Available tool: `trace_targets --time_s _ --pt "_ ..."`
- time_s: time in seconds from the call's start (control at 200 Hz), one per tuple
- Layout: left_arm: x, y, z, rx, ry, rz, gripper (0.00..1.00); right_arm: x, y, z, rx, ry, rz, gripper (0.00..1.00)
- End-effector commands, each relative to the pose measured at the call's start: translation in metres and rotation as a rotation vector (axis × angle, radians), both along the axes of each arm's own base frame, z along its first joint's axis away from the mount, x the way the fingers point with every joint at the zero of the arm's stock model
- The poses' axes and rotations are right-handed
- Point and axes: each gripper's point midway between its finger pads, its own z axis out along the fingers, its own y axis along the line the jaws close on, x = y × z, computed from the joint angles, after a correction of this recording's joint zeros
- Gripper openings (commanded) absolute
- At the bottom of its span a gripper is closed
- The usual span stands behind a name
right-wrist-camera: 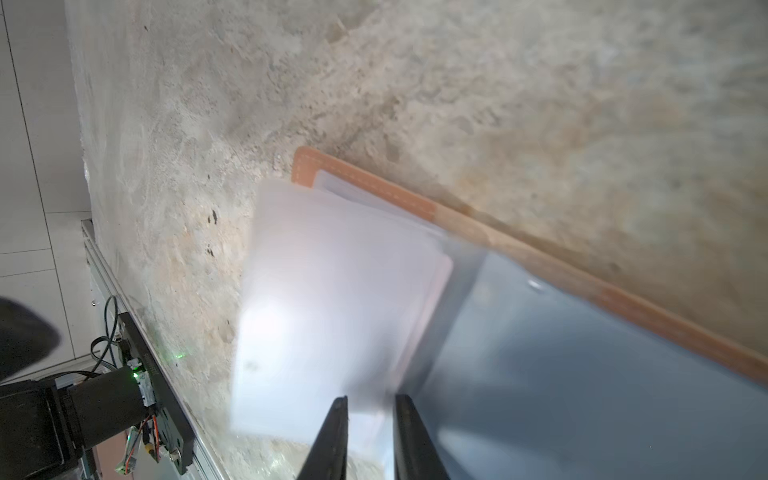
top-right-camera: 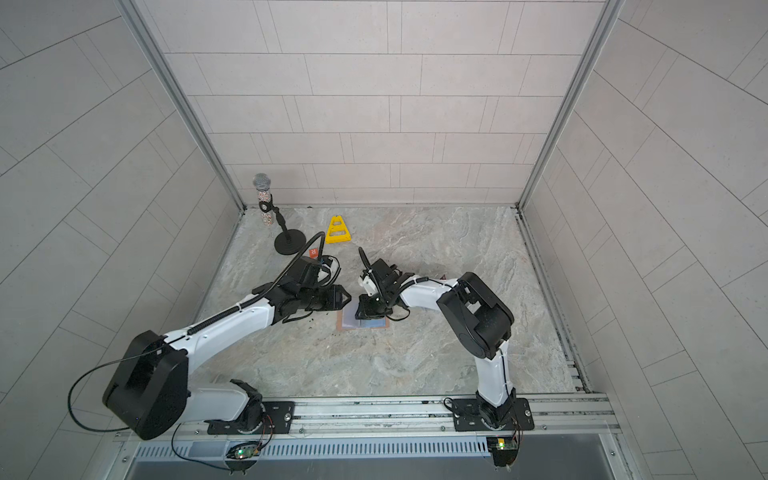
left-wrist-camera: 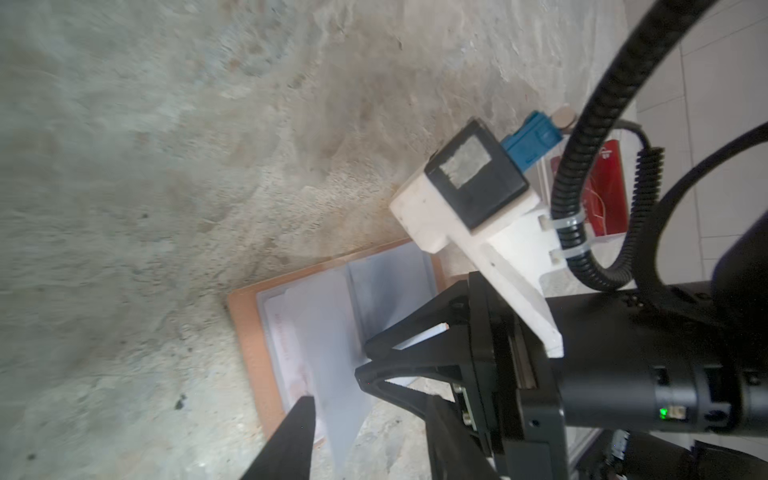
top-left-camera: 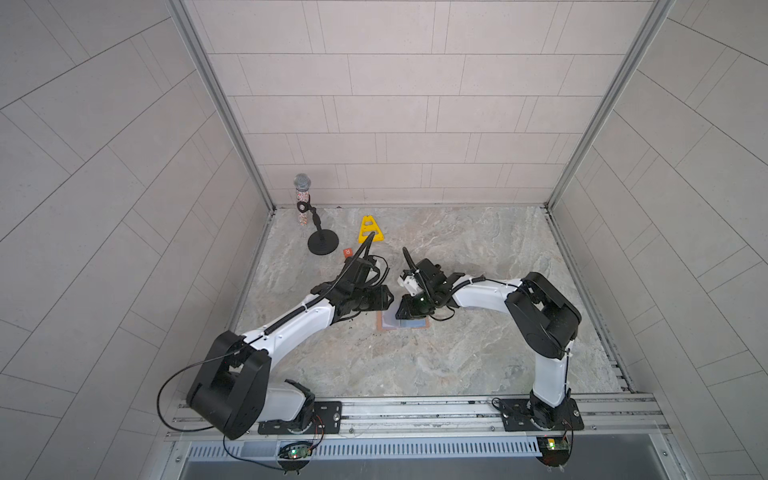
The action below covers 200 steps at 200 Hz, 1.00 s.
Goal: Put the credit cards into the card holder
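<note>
Black plastic fingers (right-wrist-camera: 332,440) of the right gripper (right-wrist-camera: 370,399) sit closest to the right wrist lens. Finding: they stand a narrow gap apart, not pressed together. A clear flexible sleeve page (right-wrist-camera: 332,291) of the flat tan-pink leather-like folding card holder (right-wrist-camera: 540,264) runs into that gap. The sheet is far thinner than the gap, so no clamp is seen; pad contact cannot be told.

Left gripper (top-left-camera: 388,300): in the left wrist view one black finger (left-wrist-camera: 291,440) is plain, while its partner merges with the dark bulk of the right gripper (left-wrist-camera: 362,360). Spacing reads as wide apart. The lifted sleeve page (left-wrist-camera: 340,407) hangs just beside the visible finger; contact cannot be confirmed.

Card holder (top-left-camera: 409,325): open, blue-grey lining up, about the centre of the grey marbled desk (top-left-camera: 478,249). Both grippers meet tip to tip over it and hide most of it in both top views. A pale round-cornered card (left-wrist-camera: 286,336) lies on its page under the sleeves; print too faint to read.

Red plastic credit card (left-wrist-camera: 611,195): beyond the right gripper, toward the desk's right edge, partly screened by black corrugated cable (left-wrist-camera: 582,124).

Far left corner: grey mesh-headed microphone (top-left-camera: 302,185) on a black round-based stand (top-left-camera: 322,247). Near it, a yellow triangular plastic frame (top-left-camera: 370,229) and a small orange square tag (top-left-camera: 348,252), well apart from the holder.
</note>
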Motion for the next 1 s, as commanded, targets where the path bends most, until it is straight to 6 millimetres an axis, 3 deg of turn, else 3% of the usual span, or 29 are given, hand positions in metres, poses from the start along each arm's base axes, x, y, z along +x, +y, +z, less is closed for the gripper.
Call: trace_targets --time_s 0.0,0.11,0.245,0.415,0.591,0.836,0.996 --pt "-0.003 0.024 -0.001 0.100 -0.023 0.059 0.50 -0.003 0.014 0.000 0.012 0.004 0.033 0.26" --pt "-0.003 0.029 -0.002 0.105 -0.034 0.080 0.50 -0.004 0.018 -0.006 -0.013 0.008 0.031 0.31" --pt "-0.005 0.020 -0.008 0.049 -0.005 0.062 0.45 -0.003 0.013 -0.015 -0.044 0.013 0.010 0.31" --pt "-0.005 0.001 -0.026 -0.047 0.082 0.025 0.27 -0.004 0.012 -0.010 -0.036 0.001 0.009 0.27" --pt "-0.004 -0.013 -0.049 -0.107 0.167 0.010 0.17 -0.004 0.013 -0.002 -0.018 -0.009 0.010 0.24" --pt "-0.012 0.006 -0.085 0.018 0.232 0.051 0.17 -0.002 0.013 0.028 0.018 -0.063 0.003 0.25" --pt "-0.020 0.012 -0.103 0.061 0.277 0.049 0.17 0.005 -0.003 0.058 0.005 -0.139 -0.017 0.28"
